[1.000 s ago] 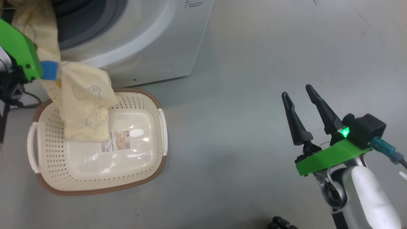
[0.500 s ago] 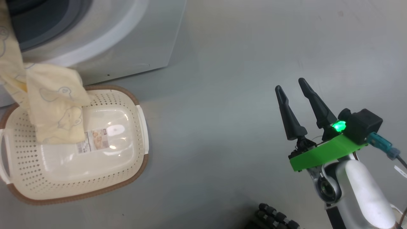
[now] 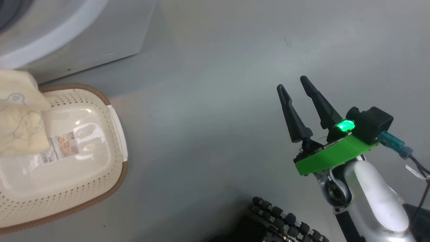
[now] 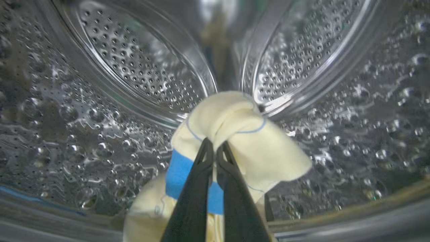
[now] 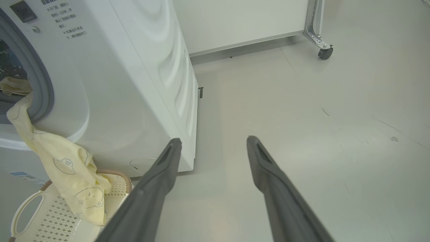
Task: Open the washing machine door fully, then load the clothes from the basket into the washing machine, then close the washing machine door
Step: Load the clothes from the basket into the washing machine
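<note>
My left gripper [image 4: 215, 144] is shut on the clothes [image 4: 235, 134], a pale yellow garment with a blue cuff, inside the steel drum of the washing machine [image 4: 141, 74]. From the right wrist view the same clothes [image 5: 60, 158] trail out of the washing machine [image 5: 127, 87] opening down into the basket [image 5: 50, 215]. In the head view the hanging end of the clothes [image 3: 18, 124] rests in the cream basket [image 3: 100, 181] at the left, below the washing machine [image 3: 84, 37] front. My right gripper [image 3: 292, 84] is open over bare floor, holding nothing. The washing machine door is out of view.
Grey floor spreads to the right of the washing machine. A white panel with a metal leg on a caster [image 5: 324, 52] stands behind. Part of my black ribbed base [image 3: 285, 222] shows at the bottom of the head view.
The head camera has swung right, so the basket and washing machine slid toward the left edge. The left arm's green mount left the head view. The right gripper stays open.
</note>
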Motion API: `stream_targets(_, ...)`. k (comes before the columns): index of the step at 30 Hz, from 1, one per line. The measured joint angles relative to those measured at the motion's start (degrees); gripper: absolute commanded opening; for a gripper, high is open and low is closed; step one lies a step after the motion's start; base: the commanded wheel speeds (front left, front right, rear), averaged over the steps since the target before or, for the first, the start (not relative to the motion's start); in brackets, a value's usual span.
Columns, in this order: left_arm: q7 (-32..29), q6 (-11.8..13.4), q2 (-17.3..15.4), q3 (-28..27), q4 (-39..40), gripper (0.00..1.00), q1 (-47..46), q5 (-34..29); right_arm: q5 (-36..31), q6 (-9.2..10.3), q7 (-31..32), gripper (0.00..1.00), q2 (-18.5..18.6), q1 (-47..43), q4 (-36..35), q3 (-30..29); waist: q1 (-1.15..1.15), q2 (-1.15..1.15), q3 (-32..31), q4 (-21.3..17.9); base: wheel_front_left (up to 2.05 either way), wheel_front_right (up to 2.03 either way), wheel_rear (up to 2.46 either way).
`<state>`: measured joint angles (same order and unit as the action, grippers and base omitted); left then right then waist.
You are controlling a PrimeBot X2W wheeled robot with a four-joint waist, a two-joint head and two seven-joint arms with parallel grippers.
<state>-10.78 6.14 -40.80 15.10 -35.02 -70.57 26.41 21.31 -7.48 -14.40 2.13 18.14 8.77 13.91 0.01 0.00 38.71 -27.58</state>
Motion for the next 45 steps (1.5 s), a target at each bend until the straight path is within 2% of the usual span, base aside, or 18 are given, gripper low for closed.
stream_targets(5,3.6,1.5,-1.6,-0.7,-1.5,0.0,-4.9,-2.1,1.0,0.0,0.0,1.0,0.0,0.6,-0.3,0.8,0.0,0.0,1.9,-2.0,0.0,0.0,0.0)
stream_targets(6,3.8,1.6,-1.8,-0.7,-2.0,0.07,-5.6,-2.4,1.0,0.0,0.0,1.0,0.0,0.7,-0.3,0.9,0.0,0.0,2.2,-2.3,0.0,0.0,0.0)
stream_targets(7,4.0,1.7,-2.1,-0.6,-2.4,0.36,-6.1,-2.8,1.1,0.0,-0.1,1.0,0.0,0.8,-0.4,0.9,0.0,0.0,2.4,-2.5,0.0,0.0,0.0)
stream_targets(10,4.8,2.0,-2.1,-0.1,-3.8,0.36,-6.8,-3.2,1.4,0.0,0.0,1.0,0.0,0.9,-0.4,0.9,0.0,0.0,2.8,-2.8,0.0,0.0,0.0)
stream_targets(11,5.0,1.9,-2.1,0.2,-4.2,1.0,-6.9,-3.2,1.4,0.0,-0.1,1.0,0.0,0.9,-0.4,0.9,0.0,0.0,2.8,-2.7,0.0,0.0,0.0)
stream_targets(21,8.1,1.4,-0.2,1.5,-6.7,1.0,-7.3,-3.2,1.1,0.0,-0.1,1.0,0.0,0.9,-0.5,0.0,-0.01,0.0,2.4,-0.7,0.0,0.0,0.0)
stream_targets(26,11.0,2.6,1.9,1.6,-7.3,1.0,-5.2,-3.2,0.1,0.0,-0.1,1.0,0.0,0.9,-0.4,-1.1,-0.01,0.0,1.2,0.9,0.0,0.0,0.0)
stream_targets(36,19.0,6.1,8.5,0.7,-6.4,1.0,9.1,1.0,-3.4,0.0,-0.1,1.0,0.0,0.2,-0.4,-3.7,-0.01,0.0,-3.9,4.8,0.0,0.0,0.0)
stream_targets(45,24.1,7.5,14.1,0.7,-2.2,1.0,20.9,2.5,-6.7,0.0,0.5,1.0,0.0,-2.9,-0.5,-7.0,-0.01,0.0,-9.3,9.1,0.0,0.0,0.0)
